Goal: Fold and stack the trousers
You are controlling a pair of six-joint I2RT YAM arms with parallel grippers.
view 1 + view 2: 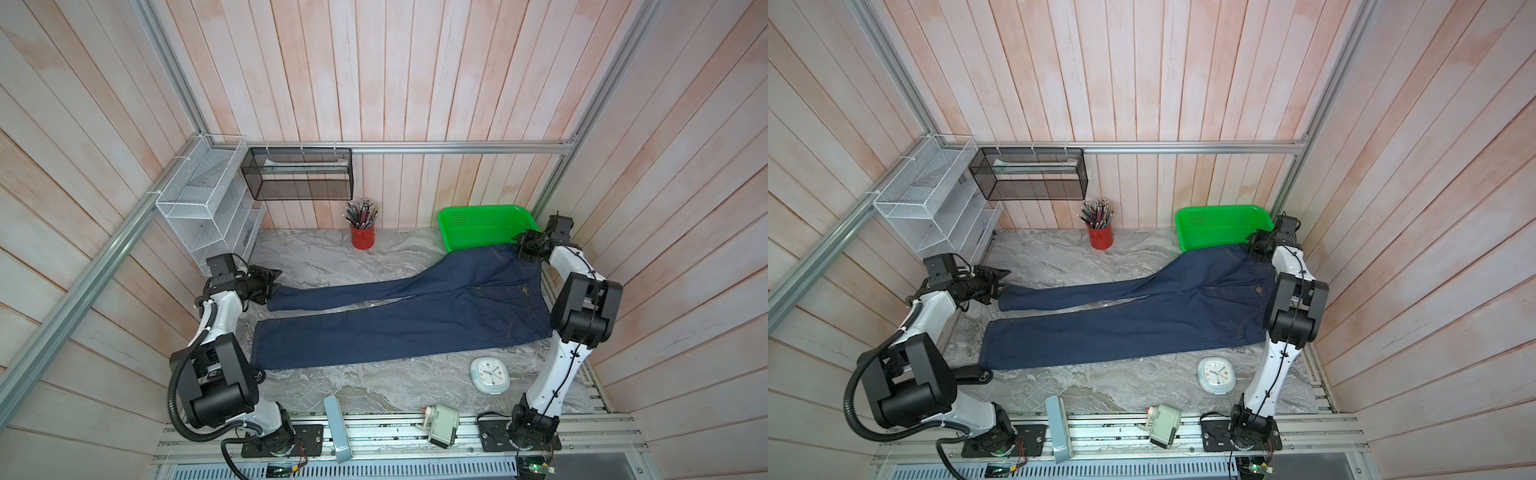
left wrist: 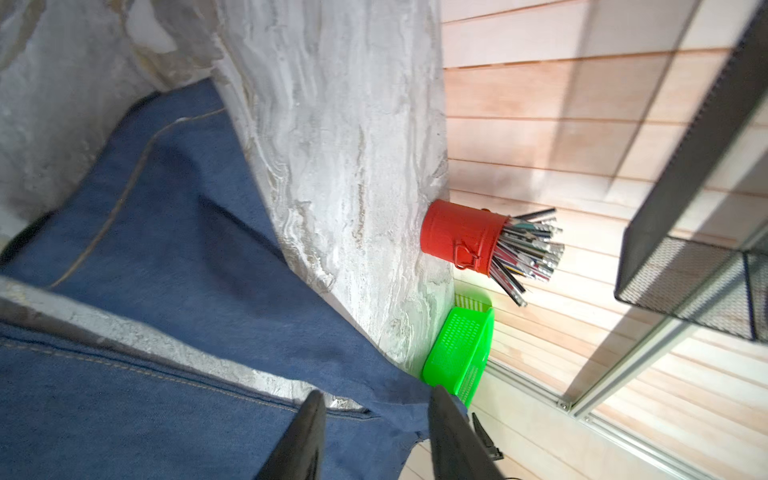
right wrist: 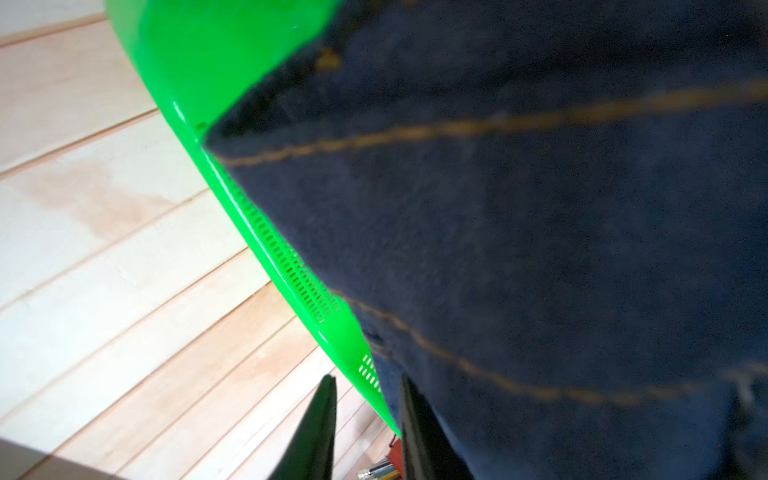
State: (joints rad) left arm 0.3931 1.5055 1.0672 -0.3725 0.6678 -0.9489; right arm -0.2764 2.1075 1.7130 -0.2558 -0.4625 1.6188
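pale wooden planks close the booth on three sides, and a grey marble-look table point(image 1: 332, 257) fills the bottom of it. in both top views the trousers point(image 1: 395, 328) point(image 1: 1125, 332) lie spread flat across the middle of the table, not folded. the waist is toward the right of the frame and both legs run to the left, with a narrow wedge of table between them. the upper corner of the waist touches the front rim of a green basket point(image 1: 478, 224) in the upper right part of the table.

the left claw point(image 1: 274, 284) is at the cuff of the upper leg, at the left edge of the table. in the left wrist view its fingers point(image 2: 307, 428) stand apart with nothing pinched between them, so it is released. the right claw point(image 1: 520, 246) is at the upper waist corner, beside the basket. in the right wrist view its fingers point(image 3: 322, 415) are also apart, and the cloth is just beside one of them, not gripped.

a red cup of pencils point(image 1: 363, 239) stands at the back wall. a small white clock point(image 1: 489, 375) lies below the waist, near the front edge.
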